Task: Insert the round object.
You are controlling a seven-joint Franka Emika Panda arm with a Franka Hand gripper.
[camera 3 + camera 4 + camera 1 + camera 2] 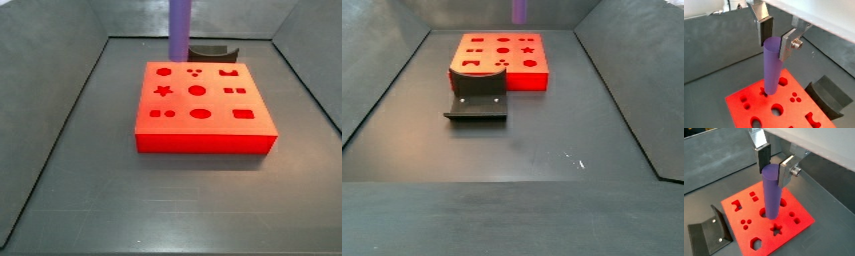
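The purple round peg point(771, 70) hangs upright between my gripper's point(775, 44) fingers, which are shut on its top end. It shows the same way in the other wrist view point(771, 193), under the gripper point(775, 170). Its lower end is just above the red block point(751, 102) with shaped holes, between the round hole in the block's middle and the star-shaped hole. In both side views the peg point(178, 30) point(520, 10) comes down from the top edge and ends a little above the block point(201, 135) point(529, 78). The gripper is out of view there.
A dark grey holder point(827, 95) point(711, 230) stands on the floor beside the red block; it shows behind the block point(214, 52) and in front of it point(476, 100) in the side views. Grey walls enclose the floor on all sides.
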